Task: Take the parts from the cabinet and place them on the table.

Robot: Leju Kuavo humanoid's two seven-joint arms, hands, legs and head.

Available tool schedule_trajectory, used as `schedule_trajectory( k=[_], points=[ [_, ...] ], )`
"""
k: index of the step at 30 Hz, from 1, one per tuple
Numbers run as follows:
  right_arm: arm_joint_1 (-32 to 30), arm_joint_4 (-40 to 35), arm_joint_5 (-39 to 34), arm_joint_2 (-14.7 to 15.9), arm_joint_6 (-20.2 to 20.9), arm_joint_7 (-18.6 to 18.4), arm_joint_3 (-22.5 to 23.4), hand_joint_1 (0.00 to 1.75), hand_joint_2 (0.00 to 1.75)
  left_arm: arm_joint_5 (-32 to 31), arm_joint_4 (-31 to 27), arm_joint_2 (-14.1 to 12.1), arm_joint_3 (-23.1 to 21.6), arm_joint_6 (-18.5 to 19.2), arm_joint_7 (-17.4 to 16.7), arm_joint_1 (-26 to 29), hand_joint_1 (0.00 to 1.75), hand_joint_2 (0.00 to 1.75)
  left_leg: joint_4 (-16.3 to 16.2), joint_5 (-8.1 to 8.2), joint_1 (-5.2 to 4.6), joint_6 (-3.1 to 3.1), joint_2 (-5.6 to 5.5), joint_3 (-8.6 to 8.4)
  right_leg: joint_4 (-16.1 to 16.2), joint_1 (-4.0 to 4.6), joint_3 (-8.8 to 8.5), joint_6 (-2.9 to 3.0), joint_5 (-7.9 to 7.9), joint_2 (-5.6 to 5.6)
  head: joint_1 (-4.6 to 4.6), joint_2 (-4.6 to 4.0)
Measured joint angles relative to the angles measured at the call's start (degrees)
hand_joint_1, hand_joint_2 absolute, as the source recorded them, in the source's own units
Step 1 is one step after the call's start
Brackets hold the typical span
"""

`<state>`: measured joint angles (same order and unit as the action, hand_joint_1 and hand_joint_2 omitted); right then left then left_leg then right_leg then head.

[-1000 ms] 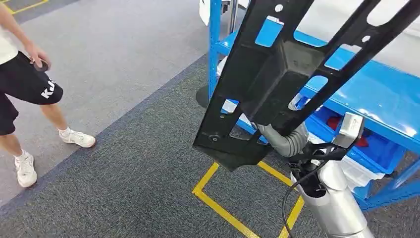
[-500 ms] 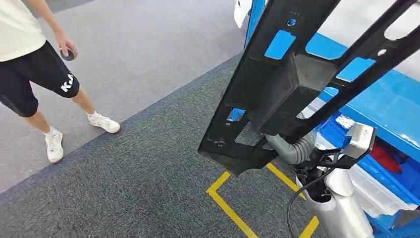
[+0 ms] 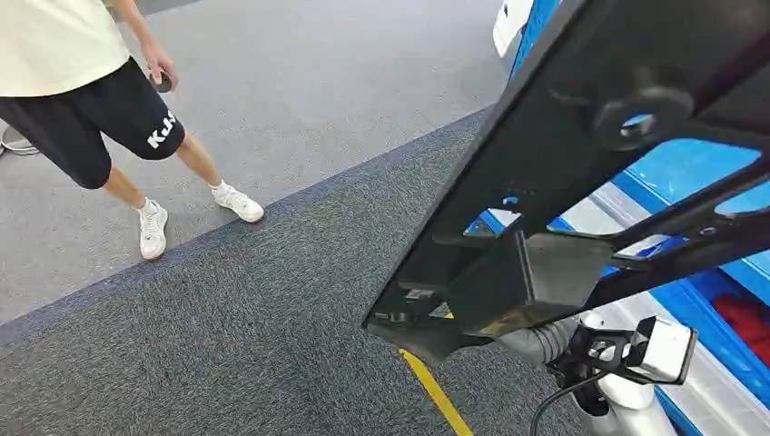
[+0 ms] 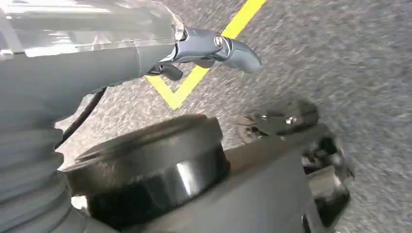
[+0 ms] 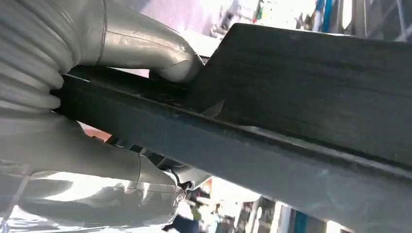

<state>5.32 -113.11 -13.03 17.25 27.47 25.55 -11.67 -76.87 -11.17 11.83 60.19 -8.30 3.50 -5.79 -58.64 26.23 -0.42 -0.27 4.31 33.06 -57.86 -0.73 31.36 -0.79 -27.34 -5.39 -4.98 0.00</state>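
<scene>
A large black frame-like part (image 3: 581, 163) with cut-out openings fills the right half of the head view, held up over the floor. My right hand (image 3: 534, 343) grips it from below and is mostly hidden under it. In the right wrist view the thumb (image 5: 145, 48) lies over the edge of the black part (image 5: 291, 97) and the other fingers (image 5: 97, 160) wrap the opposite side. My left hand (image 4: 214, 48) hangs over the carpet with its thumb stretched out, holding nothing.
The blue cabinet (image 3: 681, 173) stands at the right, partly behind the part, with a red item (image 3: 749, 318) in a lower bin. A person (image 3: 82, 82) in black shorts stands at the upper left, a dark object in one hand. Yellow floor tape (image 3: 436, 391) runs below the part.
The whole picture has shifted, so the camera has turned: cabinet and person slid to the right in view. The black part stays in my right hand and now looms larger.
</scene>
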Motion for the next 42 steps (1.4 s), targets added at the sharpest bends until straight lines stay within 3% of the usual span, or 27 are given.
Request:
schedule_trajectory(
  k=[4,6,7,9,10,11,13,14,15,17,19,20,21,22,24,25,26,28,29,30,31,34,35,37,39,40,42],
  points=[
    [0.1,1.1,1.3,-0.3,2.7,-0.4,-3.0,1.75,1.75,-0.2,0.0,-0.4,0.0,-0.1,0.6,0.1,0.00,1.75,0.5,-0.51,0.06,1.76,-2.51,0.37,0.3,-0.05,-0.36,-1.26,0.04,-1.88,0.00,0.00],
    [0.6,2.3,2.5,-0.7,3.6,0.0,-5.6,1.75,1.75,-0.2,0.0,-0.6,0.0,-0.1,1.0,0.1,0.00,1.75,1.0,-1.09,0.52,2.52,-3.60,-0.05,-2.7,-0.54,0.78,-1.61,-2.67,2.87,0.00,0.00],
    [0.6,3.1,3.2,-1.0,3.6,0.4,-7.1,1.75,1.75,-0.1,0.0,-0.7,0.0,-0.1,1.2,-0.2,0.00,1.75,1.0,-1.19,0.50,2.70,-4.14,0.09,-7.2,-0.54,2.80,-1.57,-5.23,4.33,0.02,0.00],
    [0.6,4.4,4.0,-1.6,3.5,0.4,-9.3,1.75,1.75,0.0,0.0,-0.9,0.0,-0.1,1.2,-0.3,0.00,1.75,1.0,-1.31,0.24,2.87,-5.54,0.29,-16.0,-0.53,7.04,-1.56,-8.61,4.97,0.02,0.00],
    [0.6,4.8,4.1,-1.7,3.5,0.4,-10.0,1.75,1.75,0.0,0.0,-0.9,0.0,-0.1,1.2,-0.3,0.00,1.75,0.9,-1.32,0.16,2.87,-6.30,0.34,-18.0,-0.53,8.12,-1.50,-8.56,5.02,0.00,0.00],
    [0.6,5.3,4.2,-1.9,3.5,0.5,-10.6,1.75,1.75,0.0,0.0,-1.0,0.0,-0.1,1.2,-0.1,0.00,1.75,0.7,-1.32,0.12,2.86,-7.18,0.32,-16.8,-0.53,7.72,-1.36,-6.95,5.08,0.02,0.00],
    [0.8,5.7,4.2,-2.1,3.5,0.6,-11.3,1.75,1.75,0.0,0.0,-1.0,0.0,-0.1,1.2,-0.1,0.00,1.75,0.3,-1.23,0.12,2.72,-8.78,0.29,-8.4,-0.54,3.98,-0.95,-1.72,5.72,0.02,0.00],
    [1.0,5.9,4.2,-2.1,3.5,0.7,-11.5,1.75,1.75,0.0,0.0,-1.0,0.0,-0.1,1.3,-0.1,0.00,1.75,0.1,-1.12,0.13,2.57,-9.55,0.29,-2.9,-0.56,1.56,-0.61,0.87,7.52,0.02,0.00],
    [1.1,6.1,4.2,-2.1,3.5,0.8,-11.7,1.75,1.75,0.0,0.0,-1.0,0.0,-0.1,1.4,-0.1,0.00,1.75,0.0,-1.13,0.03,2.25,-9.94,0.64,-1.7,-0.61,0.89,-0.37,-0.17,10.09,0.02,0.00],
    [1.2,6.2,4.1,-2.3,3.5,0.9,-11.9,1.75,1.75,0.0,0.0,-1.1,0.0,-0.1,1.4,-0.2,0.00,1.75,-0.2,-1.48,0.55,1.42,-11.01,1.44,-0.7,-0.30,0.99,-0.39,-0.06,9.38,0.00,0.00],
    [1.5,6.3,4.1,-2.4,3.5,1.0,-12.1,1.75,1.75,0.1,0.0,-1.1,0.0,-0.1,1.6,0.0,0.00,1.75,0.3,-1.81,0.69,0.57,-12.35,1.65,-0.3,-0.18,0.75,0.18,0.20,8.31,0.00,0.00],
    [1.5,6.4,4.0,-2.6,3.5,0.9,-12.1,1.75,1.75,0.1,0.0,-1.2,0.0,-0.1,1.6,-0.1,0.00,1.75,-0.2,-1.48,0.71,0.42,-11.91,1.59,0.5,-0.88,0.33,0.66,0.61,7.34,0.00,0.00],
    [1.6,6.5,3.8,-2.7,3.7,0.9,-12.3,1.75,1.75,0.1,0.0,-1.2,0.0,-0.1,1.7,-0.1,0.00,1.75,-2.1,-0.08,0.34,0.13,-8.60,2.42,1.0,-0.66,-0.04,1.00,0.68,6.79,-0.02,0.00],
    [1.5,6.5,3.5,-3.0,4.1,1.0,-12.6,1.75,1.75,0.2,0.0,-1.3,0.0,-0.1,1.9,-0.1,0.00,1.75,-5.7,2.07,0.45,-0.10,-6.77,4.12,1.1,-0.51,-0.14,1.12,0.70,5.95,0.00,0.00],
    [0.5,6.8,3.7,-3.1,5.0,1.2,-13.3,1.75,1.75,0.8,0.0,-1.3,0.0,-0.1,2.5,-0.2,0.00,1.75,-14.2,5.89,0.74,-0.57,-5.43,8.20,1.1,-0.24,-0.20,1.28,0.54,4.22,-0.02,0.00],
    [0.0,7.3,3.9,-3.1,5.8,1.5,-13.8,1.75,1.75,0.9,0.0,-1.3,0.0,-0.1,2.8,-0.2,0.00,1.75,-16.9,6.55,0.84,-0.76,-5.23,9.46,1.0,-0.18,-0.17,1.30,0.46,3.29,-0.02,0.00],
    [-0.1,8.0,4.0,-3.1,6.2,1.8,-14.5,1.75,1.75,0.9,0.0,-1.4,0.0,-0.1,2.8,-0.2,0.00,1.75,-16.7,5.71,0.96,-0.85,-5.08,9.24,1.0,-0.17,-0.18,1.28,0.40,2.55,-0.02,0.00],
    [1.0,9.7,3.2,-3.2,6.6,1.5,-15.9,1.75,1.75,0.4,0.0,-1.5,0.0,-0.3,2.3,-0.1,0.00,1.75,-8.8,1.27,1.06,-0.80,-4.26,4.93,0.8,-0.17,-0.33,1.12,0.19,1.35,-0.02,0.00],
    [1.9,10.5,2.3,-3.4,6.3,0.5,-16.4,1.75,1.75,0.0,0.0,-1.6,0.0,-0.3,1.8,0.0,0.00,1.75,-3.2,-1.01,1.03,-0.60,-2.87,1.87,0.8,-0.16,-0.52,0.88,0.02,0.98,-0.02,0.00],
    [2.5,10.8,1.7,-3.6,5.8,-0.2,-16.7,1.75,1.75,-0.4,0.0,-1.6,-0.1,-0.3,1.4,-0.1,0.00,1.75,0.0,-0.67,0.71,-0.30,0.16,0.41,0.7,0.02,-0.63,0.67,-0.10,0.68,-0.02,0.00],
    [2.6,11.1,1.4,-3.6,4.8,-0.4,-17.1,1.75,1.75,-0.4,0.0,-1.6,-0.2,-0.2,0.9,-0.2,0.00,1.75,0.5,-0.77,0.21,0.57,-0.12,0.25,0.5,0.47,-0.54,0.32,-0.27,0.20,-0.02,0.00],
    [2.2,12.1,3.4,-3.7,2.9,1.1,-18.7,1.75,1.75,-0.2,0.0,-1.6,-0.1,-0.2,-0.1,0.2,0.00,1.75,0.5,-0.89,0.06,1.50,-2.15,0.81,0.8,0.49,-0.85,-0.54,-0.31,-1.57,-0.02,0.00],
    [2.1,12.6,3.7,-4.2,2.7,1.5,-19.5,1.75,1.75,-0.2,0.0,-1.6,-0.1,-0.4,-0.2,0.2,0.00,1.75,1.1,-1.34,0.49,2.11,-2.82,0.41,0.6,0.25,-0.79,-1.06,-0.80,-1.27,-0.02,0.00],
    [2.0,13.6,4.0,-5.5,2.2,1.9,-20.9,1.75,1.75,0.0,0.0,-1.9,-0.1,-0.5,-0.1,0.1,0.00,1.75,1.2,-1.52,0.48,2.51,-3.72,0.45,-4.4,-0.17,1.33,-1.21,-4.21,3.82,-0.02,0.00],
    [1.7,14.5,3.9,-6.3,2.2,2.1,-21.9,1.75,1.75,0.2,0.0,-1.9,-0.1,-0.7,1.1,-0.1,0.00,1.75,1.2,-1.53,0.34,2.77,-4.93,0.48,-13.9,-0.13,5.97,-1.32,-8.30,5.03,-0.02,0.00],
    [1.6,15.0,3.9,-6.7,2.0,2.1,-22.3,1.75,1.75,0.2,0.0,-2.0,-0.1,-0.9,1.6,-0.1,0.00,1.75,1.2,-1.52,0.25,2.78,-5.68,0.49,-17.3,-0.14,7.80,-1.36,-9.01,5.13,-0.02,0.00],
    [1.5,15.3,3.9,-6.9,1.9,2.2,-22.4,1.75,1.75,0.2,0.0,-2.1,-0.1,-1.0,1.9,0.0,0.00,1.75,1.1,-1.52,0.23,2.78,-6.03,0.48,-18.0,-0.15,8.29,-1.37,-8.85,5.14,-0.02,0.00]
  ],
)
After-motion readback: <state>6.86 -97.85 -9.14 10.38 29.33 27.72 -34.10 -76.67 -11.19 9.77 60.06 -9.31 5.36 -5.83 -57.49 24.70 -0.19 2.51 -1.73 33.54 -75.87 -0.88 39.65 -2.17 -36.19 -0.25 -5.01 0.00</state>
